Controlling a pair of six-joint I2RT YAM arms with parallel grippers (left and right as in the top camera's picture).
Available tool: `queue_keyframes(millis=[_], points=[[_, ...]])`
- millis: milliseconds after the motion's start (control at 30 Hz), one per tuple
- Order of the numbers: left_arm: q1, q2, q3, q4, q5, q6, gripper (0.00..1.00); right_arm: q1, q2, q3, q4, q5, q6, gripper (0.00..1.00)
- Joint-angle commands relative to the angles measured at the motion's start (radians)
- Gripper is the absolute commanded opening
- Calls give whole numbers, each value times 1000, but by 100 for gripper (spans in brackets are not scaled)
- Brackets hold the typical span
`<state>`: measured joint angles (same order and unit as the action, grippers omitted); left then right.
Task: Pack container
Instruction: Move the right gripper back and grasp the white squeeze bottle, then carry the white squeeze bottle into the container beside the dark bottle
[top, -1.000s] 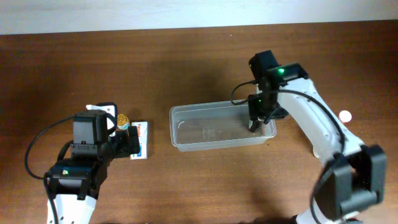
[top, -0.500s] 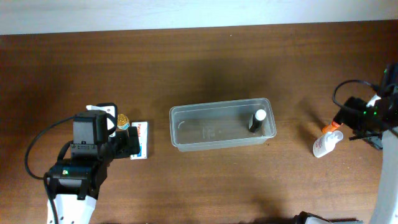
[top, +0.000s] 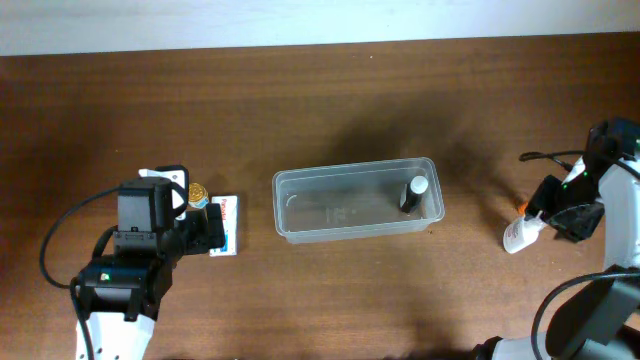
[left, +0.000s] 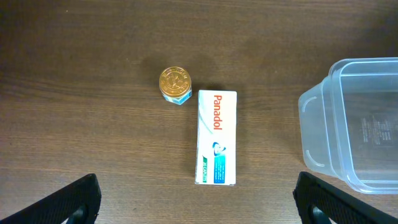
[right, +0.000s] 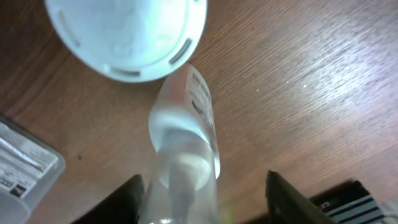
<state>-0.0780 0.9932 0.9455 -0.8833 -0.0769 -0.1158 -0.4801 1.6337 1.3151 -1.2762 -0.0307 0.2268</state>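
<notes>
The container (top: 358, 201), a shallow tub of clear, colourless plastic with rounded corners and a raised rim, sat open near the middle of the brown wood-grain table (top: 300, 100). Inside it, at its right end, a small dark bottle (top: 412, 194) with a white cap was the only thing visible. To the left of the tub, and apart from it, a white rectangular Panadol carton (left: 216, 137) lay flat with red lettering and a blue-green end. A little round jar (left: 175, 85) with an embossed gold lid sat just beside the carton's upper corner. The left gripper (left: 196, 186) hung above the carton with its black fingers (left: 71, 200) spread wide and touching nothing. At the right edge of the table, the right gripper (right: 204, 180) had its fingers apart around a frosted, cylindrical bottle (right: 183, 143) with a printed label. One finger (right: 127, 199) was close against the bottle's side. The other finger stood off from it, with bare wood showing between them. An upright orange bottle with a smooth white cap, slotted at its rim, stood just beyond the frosted bottle.
</notes>
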Motion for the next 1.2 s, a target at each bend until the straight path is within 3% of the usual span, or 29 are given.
queue_keyframes(millis=[0,133,800,933,1167], points=[[2,3,21,-1,11,12,100,-3,0,-7,1,-11,-6,43],[2,3,21,-1,11,12,100,-3,0,-7,3,-11,-10,29],[2,3,21,-1,11,12,100,49,0,-7,41,0,-23,29],[2,3,21,-2,11,12,100,49,0,-7,41,-4,-29,22],[2,3,21,-2,11,12,100,58,-40,4,31,-27,-37,17]])
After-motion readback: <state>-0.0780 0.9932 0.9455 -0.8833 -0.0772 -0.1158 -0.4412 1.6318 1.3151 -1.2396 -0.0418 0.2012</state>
